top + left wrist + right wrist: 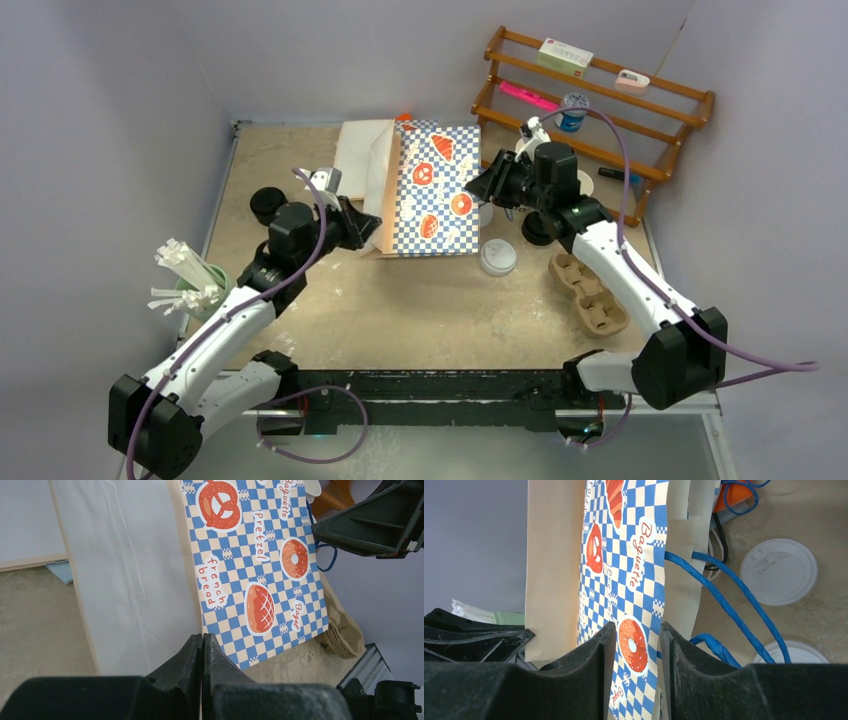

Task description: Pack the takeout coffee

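On my feed the table [420, 300] has a mottled beige, stone-like top. It is boxed in on three sides by plain, pale lavender-grey walls [110, 130]. A brown wooden rack [672, 86] with slatted rails stands at the table's far right corner, close against the right wall. A black rail [450, 385] runs along the near edge. The light looks soft and even to me, with only faint shadows on the tabletop. Beyond the near edge lies a dull grey-green surface [470, 455]; I cannot tell whether it is floor.

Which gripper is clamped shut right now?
The left gripper: fingers pressed together on the bag's fold. The right gripper's fingers stand apart around the bag.
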